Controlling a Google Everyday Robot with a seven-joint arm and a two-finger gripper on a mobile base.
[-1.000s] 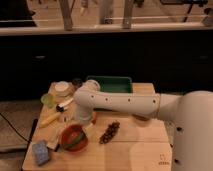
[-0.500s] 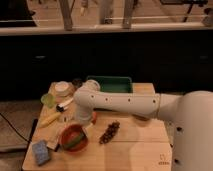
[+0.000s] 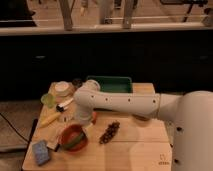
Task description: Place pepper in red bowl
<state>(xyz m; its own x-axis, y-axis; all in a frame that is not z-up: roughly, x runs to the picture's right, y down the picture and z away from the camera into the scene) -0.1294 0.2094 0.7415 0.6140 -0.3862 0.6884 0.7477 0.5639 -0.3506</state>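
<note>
Camera view: half-hidden end effector (image 3: 81, 125) open, empty, over red bowl (image 3: 63, 136) containing pepper (image 3: 75, 143).

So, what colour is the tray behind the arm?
The tray is green, camera view; the gripper hangs over the red bowl.

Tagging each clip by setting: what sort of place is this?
Likely an indoor test space staged like a kitchen: a wooden table with a green tray, red bowl and sponge, metal posts behind. The gripper hangs by the bowl's far edge.

High cam, dwnward; hand (image 3: 79, 125) lower-left.
</note>
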